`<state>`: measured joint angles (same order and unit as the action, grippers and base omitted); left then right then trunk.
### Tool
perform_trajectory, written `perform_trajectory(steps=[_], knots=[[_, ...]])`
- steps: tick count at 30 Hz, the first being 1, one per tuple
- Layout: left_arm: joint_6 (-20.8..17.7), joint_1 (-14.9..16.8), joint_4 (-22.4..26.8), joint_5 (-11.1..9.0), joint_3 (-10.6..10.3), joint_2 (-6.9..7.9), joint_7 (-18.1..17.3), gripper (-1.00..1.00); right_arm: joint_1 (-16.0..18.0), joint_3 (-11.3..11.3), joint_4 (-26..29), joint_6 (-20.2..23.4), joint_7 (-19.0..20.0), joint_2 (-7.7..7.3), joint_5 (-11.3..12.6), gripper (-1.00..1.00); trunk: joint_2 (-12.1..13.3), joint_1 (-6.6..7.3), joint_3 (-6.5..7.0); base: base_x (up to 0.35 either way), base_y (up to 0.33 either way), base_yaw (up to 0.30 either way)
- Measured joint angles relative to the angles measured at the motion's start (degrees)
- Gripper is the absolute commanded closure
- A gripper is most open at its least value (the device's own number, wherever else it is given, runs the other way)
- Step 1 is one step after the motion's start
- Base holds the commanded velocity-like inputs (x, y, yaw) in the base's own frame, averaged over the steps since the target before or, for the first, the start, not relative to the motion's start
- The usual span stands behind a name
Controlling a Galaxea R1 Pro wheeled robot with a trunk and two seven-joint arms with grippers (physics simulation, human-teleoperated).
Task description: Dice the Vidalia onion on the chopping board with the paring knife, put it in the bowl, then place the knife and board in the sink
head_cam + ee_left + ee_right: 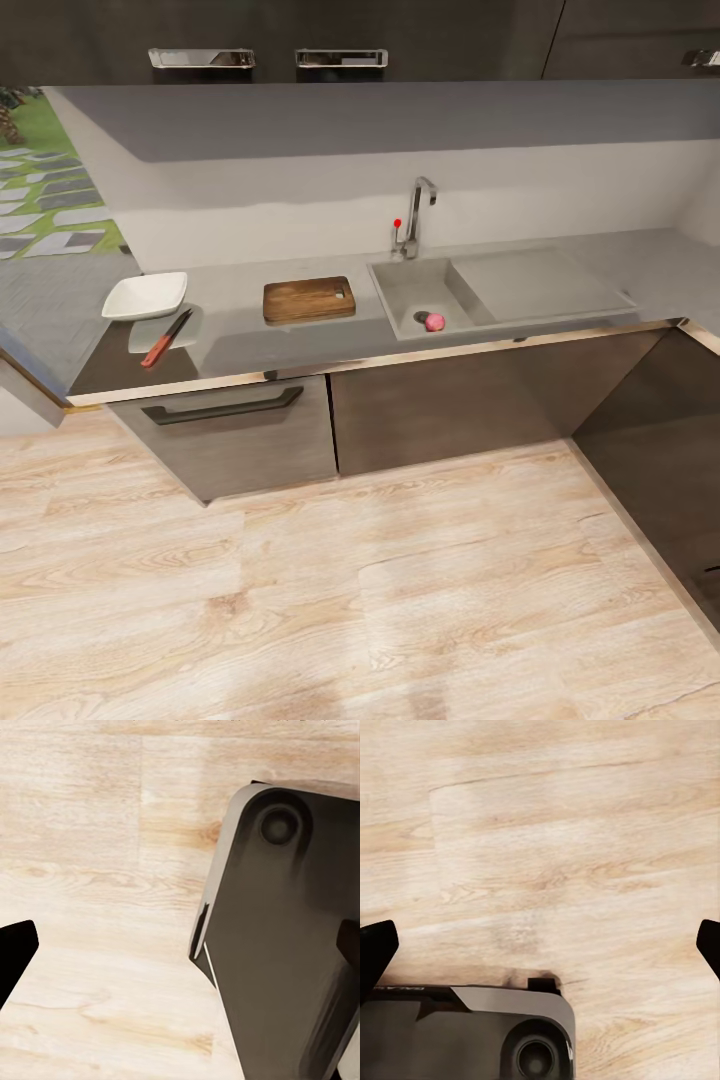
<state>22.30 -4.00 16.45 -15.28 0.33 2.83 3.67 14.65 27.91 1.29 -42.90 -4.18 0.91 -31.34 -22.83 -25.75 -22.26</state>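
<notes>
The small pinkish-red Vidalia onion [434, 321] lies by the drain in the grey sink [400, 285], under the chrome tap [415, 215]. Left of the sink, the dark brown chopping board [309, 299] lies flat on the grey countertop [240, 335]. Further left sits the white square bowl [145, 296]. Just in front of the bowl lies the slim paring knife [166, 339], reddish at the handle. My left gripper [180, 960] and right gripper [540, 949] hang open over the wood floor, far from the counter, nothing between their fingers.
Dark lower cabinets with a drawer handle [222, 408] stand below the counter. The counter turns a corner at the right [690, 330]. Pale wood floor [350, 580] lies between me and the cabinets. My dark base [285, 945] [465, 1035] shows beneath both grippers.
</notes>
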Motion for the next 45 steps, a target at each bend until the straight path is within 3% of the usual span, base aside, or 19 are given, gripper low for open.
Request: perform_trajectory(steps=[8, 16, 29, 33, 45], knots=[[0.0, 0.0, 2.6, 0.0, 0.0, -0.44, 0.0, -1.00, 0.0, 0.1, 0.0, 0.0, -0.2, 0.65, 0.0, -1.00, 0.0, 0.00, 0.00, 0.000, 0.000, 0.000], [-0.1, 0.0, 8.8, 0.7, 0.1, -1.17, 0.2, -1.00, 0.0, 0.1, 0.0, 0.0, 0.0, 1.51, 0.0, -1.00, 0.0, 0.00, 0.00, 0.000, 0.000, 0.000], [0.2, 0.0, 7.4, 0.6, 0.1, -0.02, 0.0, -1.00, 0.0, 0.7, 2.0, -2.3, -0.3, 0.98, 0.1, -1.00, 0.0, 0.00, 0.25, 0.000, 0.000, 0.000], [0.2, 0.0, 7.3, 0.6, 0.0, 0.03, 0.0, -1.00, 0.0, 0.6, 2.2, -5.8, -0.3, 0.95, 0.0, -1.00, 0.0, 0.00, 0.57, 0.000, 0.000, 0.000], [0.1, 0.0, 7.0, 0.6, -0.1, -0.11, 0.0, -1.00, 0.0, 0.5, 2.2, -7.2, -0.4, 0.92, 0.0, -1.00, 0.0, 0.00, 1.65, 0.000, 0.000, 0.000]])
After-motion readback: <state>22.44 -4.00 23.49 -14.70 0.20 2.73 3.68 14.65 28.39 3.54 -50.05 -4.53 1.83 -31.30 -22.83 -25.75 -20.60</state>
